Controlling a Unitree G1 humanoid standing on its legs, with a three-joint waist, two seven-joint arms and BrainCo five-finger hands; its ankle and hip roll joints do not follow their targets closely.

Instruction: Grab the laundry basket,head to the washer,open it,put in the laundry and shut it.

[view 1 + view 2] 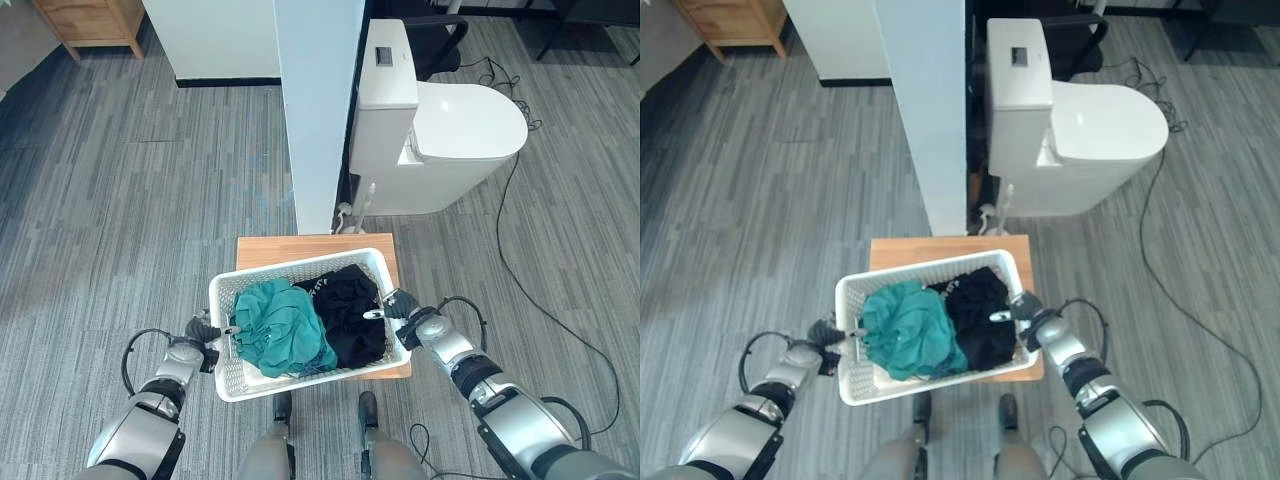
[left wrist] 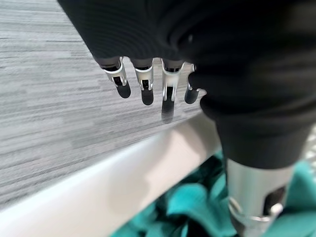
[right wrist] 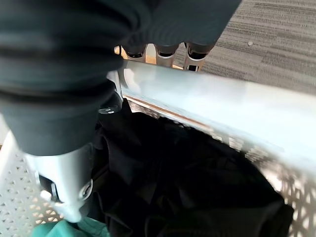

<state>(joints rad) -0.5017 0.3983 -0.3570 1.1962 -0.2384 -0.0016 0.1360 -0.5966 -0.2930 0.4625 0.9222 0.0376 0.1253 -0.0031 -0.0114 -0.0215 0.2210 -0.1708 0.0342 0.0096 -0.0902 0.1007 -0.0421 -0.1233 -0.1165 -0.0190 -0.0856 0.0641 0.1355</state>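
Observation:
A white laundry basket (image 1: 300, 266) sits on a small wooden table (image 1: 290, 248), jutting over its left and front edges. It holds a teal garment (image 1: 285, 325) and a black garment (image 1: 350, 305). My left hand (image 1: 205, 335) straddles the left rim (image 2: 123, 177). Its fingers (image 2: 143, 84) hang straight outside, a little off the rim, and its thumb (image 2: 256, 197) reaches inside over the teal cloth. My right hand (image 1: 410, 315) straddles the right rim (image 3: 222, 98), fingers tucked under the rim's outer side, thumb inside by the black cloth (image 3: 187, 173).
A white pillar (image 1: 318, 110) rises just behind the table, with a white toilet (image 1: 440, 130) to its right. A black cord (image 1: 520, 270) trails over the grey plank floor on the right. A wooden cabinet (image 1: 90, 20) stands far back left.

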